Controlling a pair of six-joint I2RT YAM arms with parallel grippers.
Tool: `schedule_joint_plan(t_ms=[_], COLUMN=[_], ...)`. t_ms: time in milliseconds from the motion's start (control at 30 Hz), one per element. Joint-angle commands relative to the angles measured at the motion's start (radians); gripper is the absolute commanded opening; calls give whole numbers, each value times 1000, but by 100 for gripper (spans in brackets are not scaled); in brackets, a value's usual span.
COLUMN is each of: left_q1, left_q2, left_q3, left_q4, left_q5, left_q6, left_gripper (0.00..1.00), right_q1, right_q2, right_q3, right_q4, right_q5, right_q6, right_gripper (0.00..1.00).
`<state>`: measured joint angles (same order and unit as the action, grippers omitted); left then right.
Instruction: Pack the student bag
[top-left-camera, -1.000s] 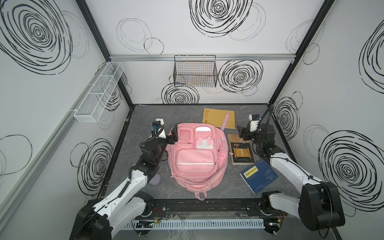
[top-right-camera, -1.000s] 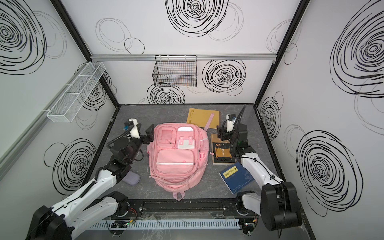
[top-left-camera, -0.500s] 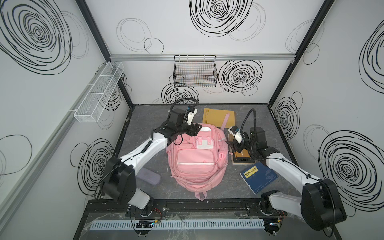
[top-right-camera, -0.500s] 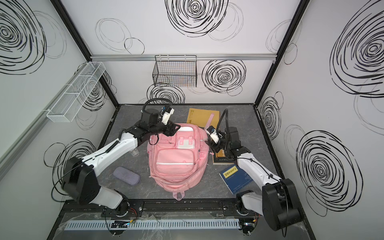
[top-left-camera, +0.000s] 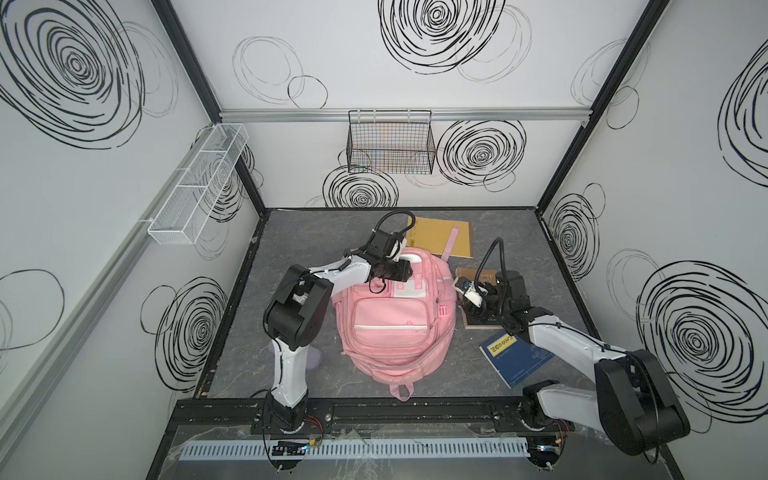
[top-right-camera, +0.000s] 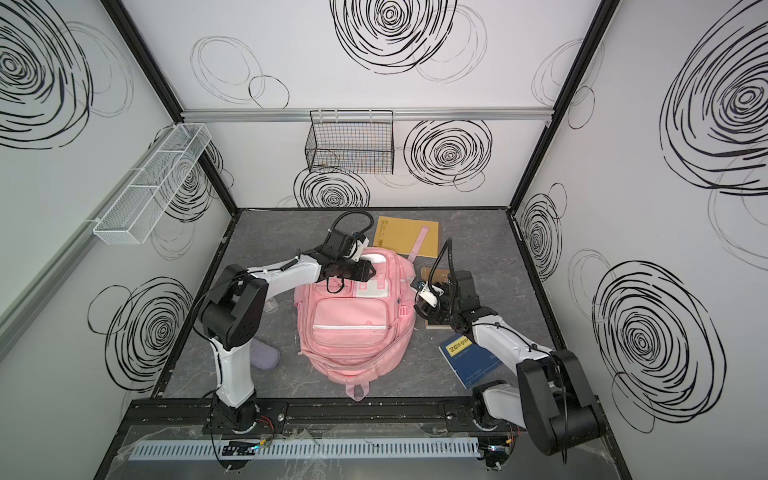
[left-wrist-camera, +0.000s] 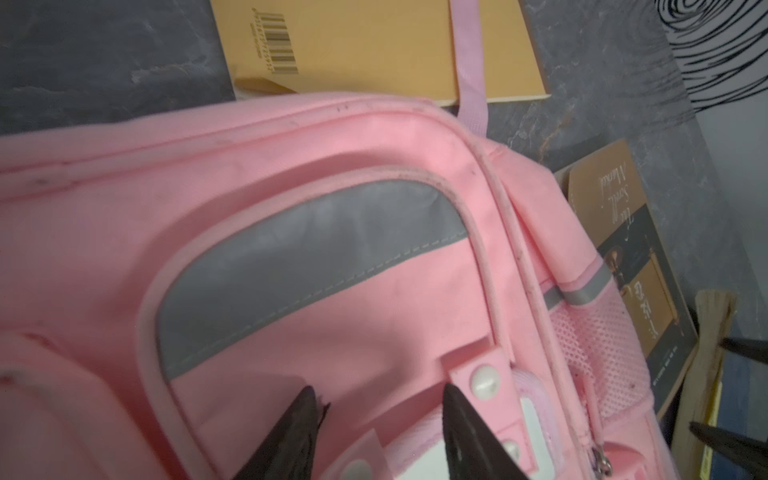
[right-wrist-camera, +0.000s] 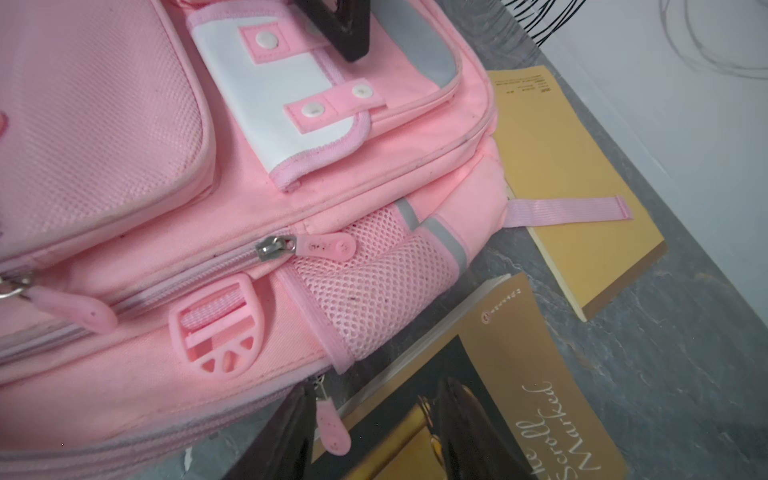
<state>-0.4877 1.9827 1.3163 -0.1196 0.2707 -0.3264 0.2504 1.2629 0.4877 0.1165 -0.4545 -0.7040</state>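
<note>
The student bag (top-left-camera: 392, 328) (top-right-camera: 353, 328) is a pink backpack lying flat, front up, mid-table in both top views. My left gripper (top-left-camera: 397, 272) (left-wrist-camera: 380, 392) hovers over its upper end, near the white flap panel (right-wrist-camera: 266, 95). Its jaws stand apart and open, with pink fabric and part of the white flap panel below them. My right gripper (top-left-camera: 465, 293) (right-wrist-camera: 378, 388) sits low at the bag's right side. It is open, and a pink zipper pull (right-wrist-camera: 332, 432) hangs between the jaws, close to one finger. The side zipper (right-wrist-camera: 187, 274) above it is closed.
A tan notebook (top-left-camera: 440, 241) lies behind the bag under a pink strap (right-wrist-camera: 569, 210). A brown-and-black book (right-wrist-camera: 498, 374) lies under my right gripper, with a blue book (top-left-camera: 515, 353) nearer the front. A purple pouch (top-right-camera: 266, 357) lies left. A wire basket (top-left-camera: 390, 145) and a white mesh shelf (top-left-camera: 199, 183) hang on the walls.
My left arm swung from the bag's left side to above its upper end. My right gripper came forward to the bag's right side. Both pairs of jaws narrowed.
</note>
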Motion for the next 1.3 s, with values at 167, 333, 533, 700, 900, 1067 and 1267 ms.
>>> schedule_joint_plan(t_ms=[167,333,533,700,900,1067,1267], left_q1=[107,152,158,158,169,173,175], left_q2=[-10,-40,-24,-19,-3,4,-2], left_q3=[-131,-204,-188,-198,-190,-192,-193], left_q4=[129,182,185,204,197,191,185], left_q5=[-143,-123,-59,-29,-11,-18,-24], left_q6=[-97,-120,-78,-82,-77,-68,-63], left_gripper=[52,53,54,54,54,54,53], right_q1=[1,7,43,43,41,28,12], right_q2=[119,163,202,310,421,473,527], right_q3=[61,70,100,191,255,263,330], right_q4=[-44,2,92,100,179,217,87], right_q5=[4,4,-32,-62,-83,-160,-208], right_q6=[-61,-81,-115,-160,-181,-208,-258], right_gripper=[53,53,58,59,58,58,54])
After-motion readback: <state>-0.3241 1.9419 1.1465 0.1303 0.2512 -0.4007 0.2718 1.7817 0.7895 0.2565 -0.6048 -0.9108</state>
